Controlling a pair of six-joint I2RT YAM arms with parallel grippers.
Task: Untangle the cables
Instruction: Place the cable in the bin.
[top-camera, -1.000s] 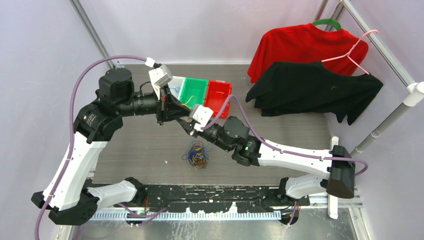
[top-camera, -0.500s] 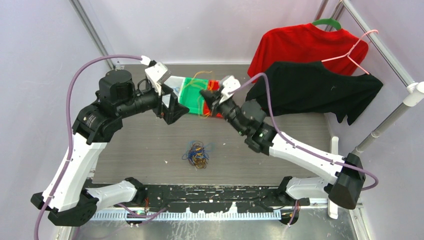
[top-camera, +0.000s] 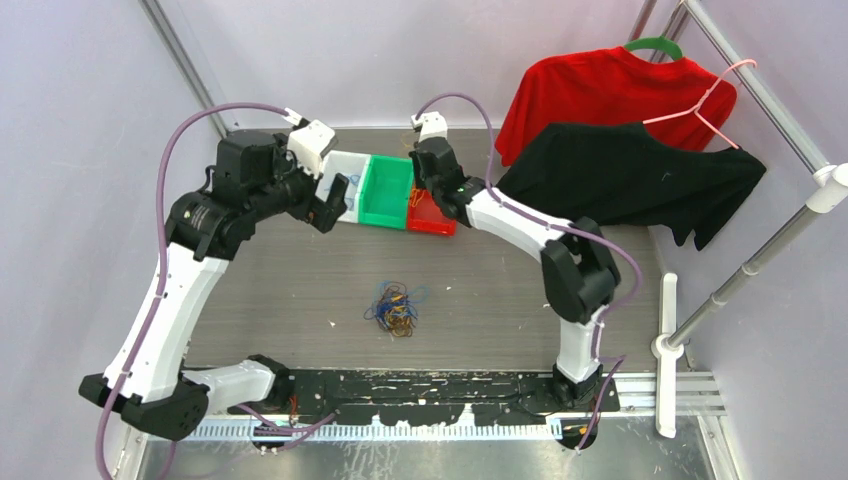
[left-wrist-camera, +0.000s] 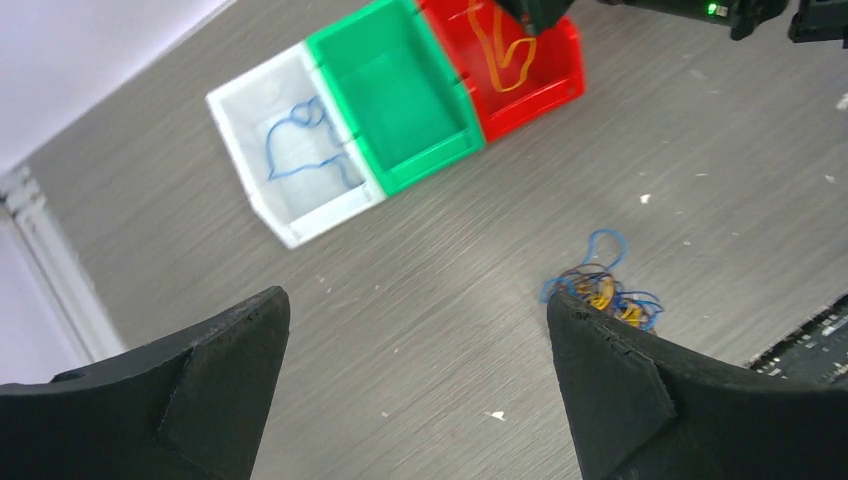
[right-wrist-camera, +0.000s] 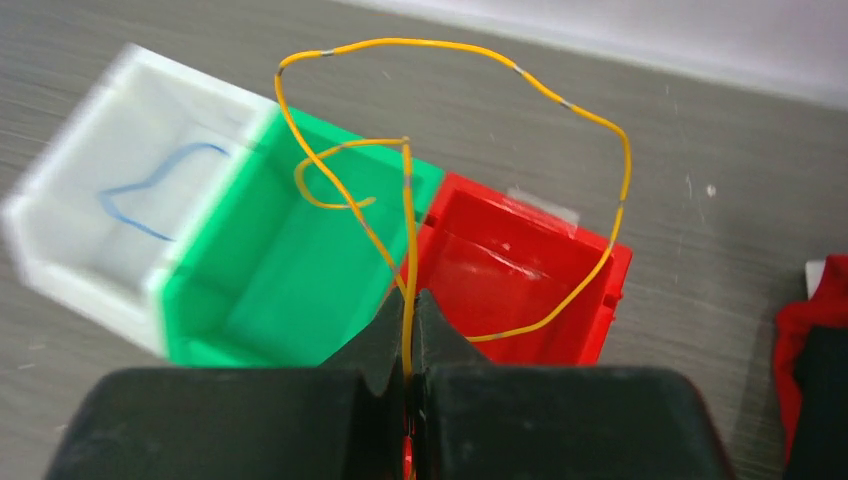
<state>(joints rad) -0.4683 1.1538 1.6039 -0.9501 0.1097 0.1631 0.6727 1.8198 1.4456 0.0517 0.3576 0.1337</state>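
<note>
Orange cable (right-wrist-camera: 407, 220), released by the left tool (left-wrist-camera: 415, 310) (now spread wide, withdrawn near the white bin (left-wrist-camera: 290, 225)), has been carried above the red bin (right-wrist-camera: 560, 340) by the right tool (right-wrist-camera: 408, 310), clamped on it. One strand is thus separated; the remaining tangle (top-camera: 395, 308) lies mid-worktop (top-camera: 300, 280).

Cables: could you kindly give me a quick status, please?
Left gripper open, empty. Right gripper shut on orange cable above red bin. Blue cable in white bin; tangle on table. Nothing blocking.
</note>
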